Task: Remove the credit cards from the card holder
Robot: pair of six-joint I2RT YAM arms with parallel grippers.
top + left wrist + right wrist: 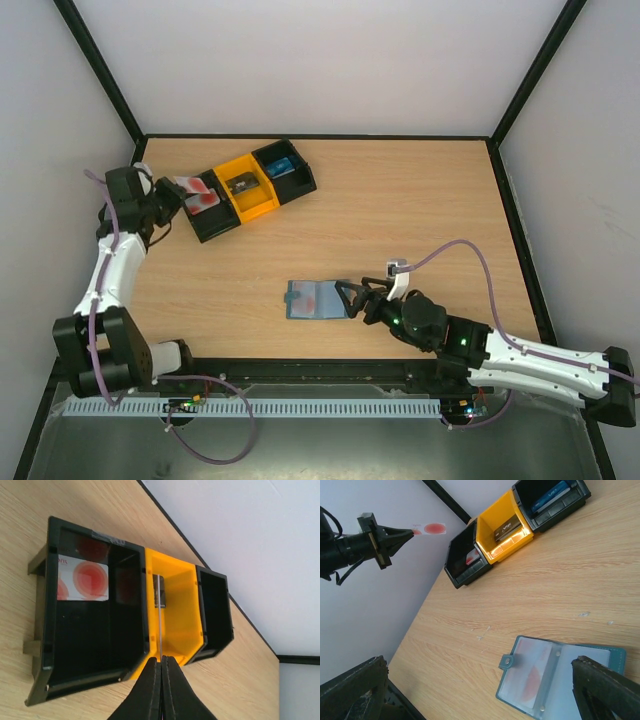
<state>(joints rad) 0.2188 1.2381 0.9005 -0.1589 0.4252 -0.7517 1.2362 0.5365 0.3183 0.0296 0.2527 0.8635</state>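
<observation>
1 white card with red spots (430, 528) is pinched edge-on in the left gripper (161, 664), well to the left of the card holder (315, 299). The card holder lies open and flat, with 1 reddish card (532, 680) in a clear pocket. At its right edge the right gripper (348, 298) is spread wide. That card is probably thin, stiff and slick; pinch its edge at the pocket mouth.

Light was bright, even and diffuse, leaving only faint, soft shadows on the worktop (420, 200). The white walls looked nearly washed out. At the far left corner the tray's (47, 630) glossy black walls mirrored red. In the right wrist view the fingers (605, 685) were dark and blurred.
</observation>
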